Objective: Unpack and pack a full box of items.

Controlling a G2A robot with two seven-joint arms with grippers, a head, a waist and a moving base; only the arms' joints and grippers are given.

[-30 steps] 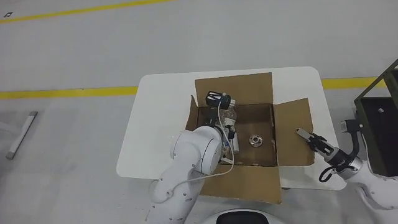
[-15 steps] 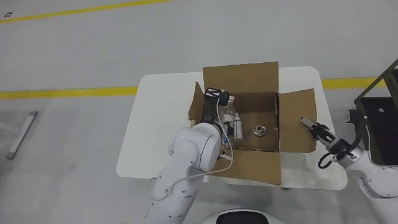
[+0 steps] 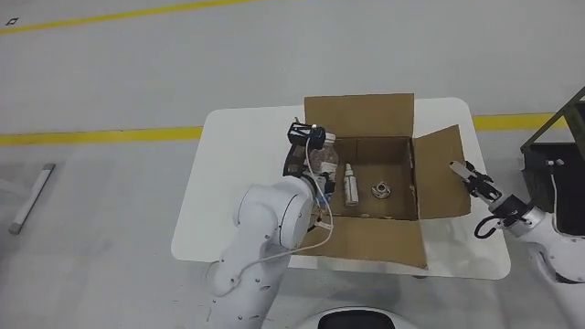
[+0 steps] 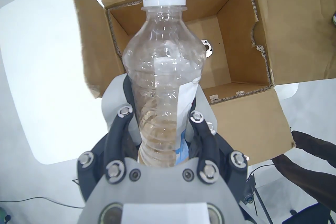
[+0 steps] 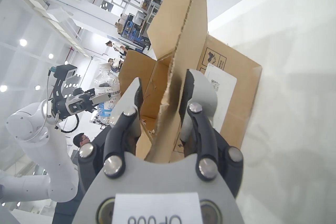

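1. Left end effector [image 4: 160, 114] is pinching a clear water bottle [image 4: 164, 70] by its lower body, with a finger pressed on each side. The white cap is on and points away from the wrist. The bottle is held in the air over the box's left edge.
2. The cardboard box [image 3: 361, 115] has its flaps folded open. On the box bottom there is a small white bottle [image 3: 350, 185], with a round metal part [image 3: 379, 188] just beside it, toward the box's right wall.
3. Right end effector [image 5: 165, 83] has its fingers spread, straddling the edge of the box's right flap [image 5: 183, 25]. One finger is close against the cardboard; can't tell if it touches.
4. The box sits on a white tabletop [image 3: 238, 174], which shows more bare surface to the box's left than to its right.
5. Room: grey floor with yellow lines [image 3: 91, 135] beyond and left of the box. A dark rack [image 3: 562, 164] stands right of the box, off the tabletop.
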